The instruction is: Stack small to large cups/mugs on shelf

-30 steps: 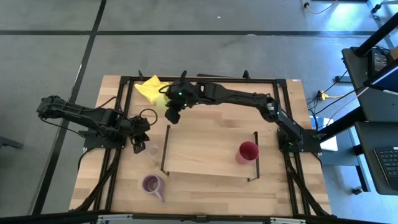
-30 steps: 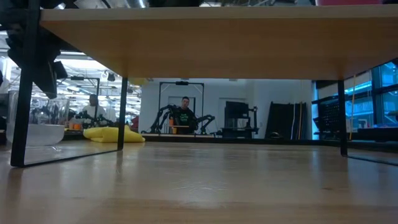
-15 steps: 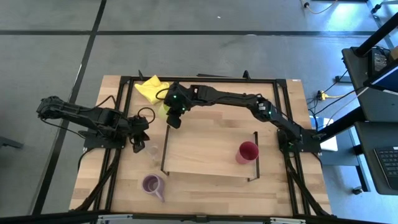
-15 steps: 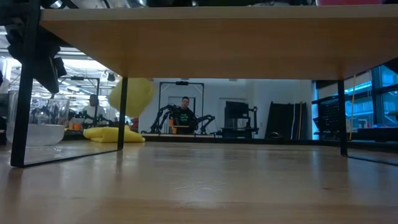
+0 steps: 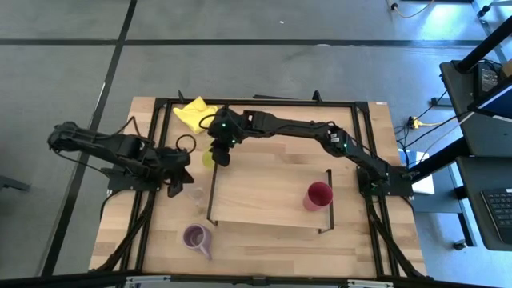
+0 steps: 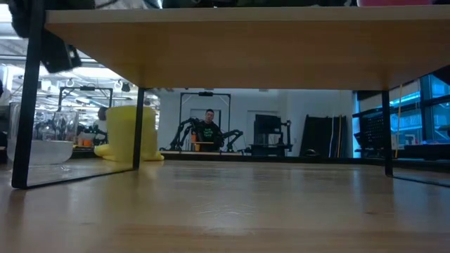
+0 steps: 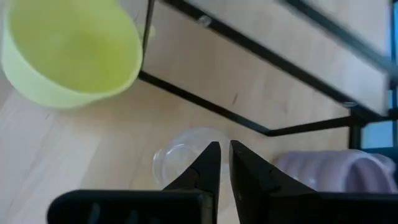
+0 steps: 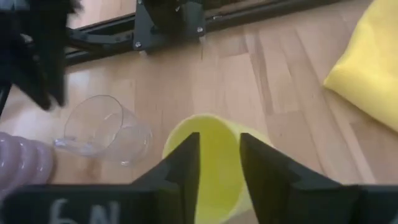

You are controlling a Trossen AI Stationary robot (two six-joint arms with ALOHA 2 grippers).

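The yellow-green mug stands upright on the table, just outside the far left corner of the shelf. My right gripper hangs over its mouth, open. The clear glass stands on the table left of the shelf. My left gripper hovers above it, part open and holding nothing. Toward the near left, the purple mug sits on the table. The red cup stands on the shelf's right end. My right gripper comes at the yellow-green mug's rim slanting down from the table's right, its fingers apart over the mouth. They hide the near wall, so I cannot tell whether they touch it. The mug rests on its base on the table.
A yellow cloth lies at the far left, just behind the mug. The shelf's black end frames stand at its short ends. Black rails run along the table's edges. Beyond the table a person shows in the room.
My right gripper has come down toward the near left with the yellow-green mug. The mug hung tilted above the table half a second ago and now stands upright on it. My left gripper has risen and drawn back a little from the clear glass, which has stayed put.
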